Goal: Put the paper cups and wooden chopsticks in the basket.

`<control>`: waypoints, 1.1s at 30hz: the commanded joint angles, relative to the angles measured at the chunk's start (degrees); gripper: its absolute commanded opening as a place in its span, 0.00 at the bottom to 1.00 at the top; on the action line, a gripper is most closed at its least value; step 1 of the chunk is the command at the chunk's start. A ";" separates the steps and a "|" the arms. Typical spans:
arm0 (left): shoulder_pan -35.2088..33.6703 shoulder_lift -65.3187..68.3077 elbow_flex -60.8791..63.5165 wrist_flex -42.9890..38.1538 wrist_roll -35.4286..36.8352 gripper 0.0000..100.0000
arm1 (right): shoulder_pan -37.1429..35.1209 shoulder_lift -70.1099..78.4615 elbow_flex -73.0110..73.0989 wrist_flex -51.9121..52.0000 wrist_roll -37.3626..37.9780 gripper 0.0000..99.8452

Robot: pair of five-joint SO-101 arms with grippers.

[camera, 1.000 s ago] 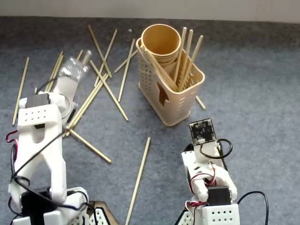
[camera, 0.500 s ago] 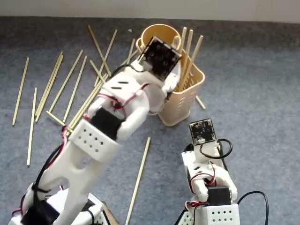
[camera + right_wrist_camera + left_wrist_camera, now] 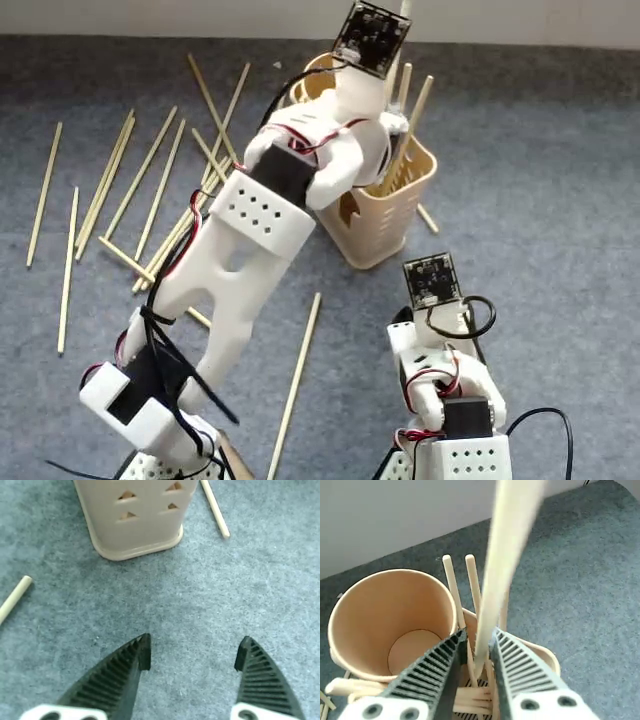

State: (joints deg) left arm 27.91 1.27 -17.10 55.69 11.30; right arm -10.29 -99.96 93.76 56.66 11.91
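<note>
Left gripper [image 3: 479, 636] pinches a chopstick [image 3: 507, 555] upright above the basket [image 3: 385, 235].

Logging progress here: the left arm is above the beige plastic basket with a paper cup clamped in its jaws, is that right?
Not quite. The left gripper is above the beige plastic basket, but its jaws clamp a pale wooden chopstick, not a cup; the left wrist view shows it.

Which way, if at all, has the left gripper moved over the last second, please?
Yes. The left gripper has swung from the loose chopsticks lying beside the basket to above it, its fingers shut on a chopstick.
</note>
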 commanded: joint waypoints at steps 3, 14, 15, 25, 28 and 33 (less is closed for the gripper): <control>-0.40 -0.48 -7.34 7.56 2.20 0.13 | -0.57 -0.57 -0.13 0.13 -0.18 0.28; -29.58 -4.00 -16.84 18.11 0.18 0.13 | -0.57 -0.57 -0.13 0.22 -0.18 0.28; -33.27 -4.09 -16.22 19.52 -2.64 0.13 | -0.57 -0.57 -0.13 0.22 -0.18 0.28; -58.42 -3.47 15.25 19.34 -32.53 0.13 | -0.57 -0.57 -0.13 0.31 -0.18 0.28; -63.96 -0.04 23.52 12.84 -38.33 0.13 | -0.57 -0.57 -0.13 0.31 -0.18 0.28; -70.37 10.86 23.34 12.22 -44.66 0.13 | -0.57 -0.57 -0.13 0.31 -0.18 0.28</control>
State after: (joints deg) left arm -39.25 8.66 7.08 68.97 -30.55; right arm -10.29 -99.96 93.76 56.66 11.91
